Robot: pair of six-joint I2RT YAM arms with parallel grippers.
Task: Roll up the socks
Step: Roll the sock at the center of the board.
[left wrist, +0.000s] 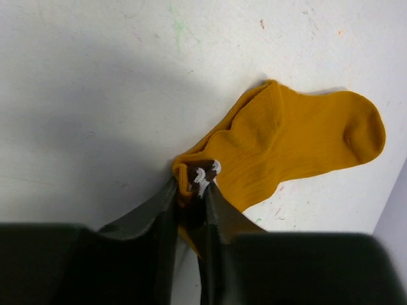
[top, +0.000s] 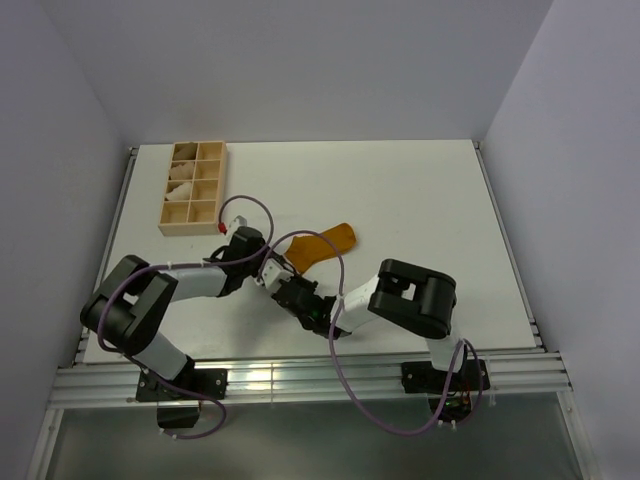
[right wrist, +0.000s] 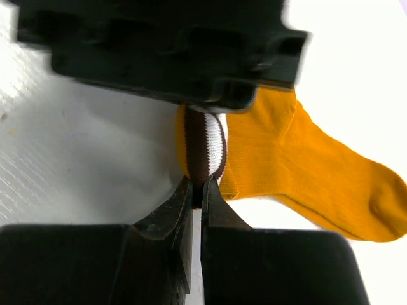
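Note:
One of the socks (top: 328, 242), mustard-orange with a dark brown, white-striped cuff, lies flat on the white table just beyond both arms. Its toe points to the far right. In the left wrist view the sock (left wrist: 299, 143) spreads away to the right, and my left gripper (left wrist: 193, 185) is opening around the bunched cuff. My right gripper (right wrist: 202, 189) is shut on the rolled cuff's edge from the opposite side, the sock (right wrist: 305, 171) trailing off to the right. From above, the left gripper (top: 274, 268) and right gripper (top: 289, 289) meet tip to tip at the cuff end.
A wooden compartment box (top: 170, 222) stands at the far left of the table, with pale rolled bundles (top: 182, 181) in some cells. Purple cables (top: 262, 206) loop over both arms. The left gripper's black body (right wrist: 165, 51) fills the top of the right wrist view.

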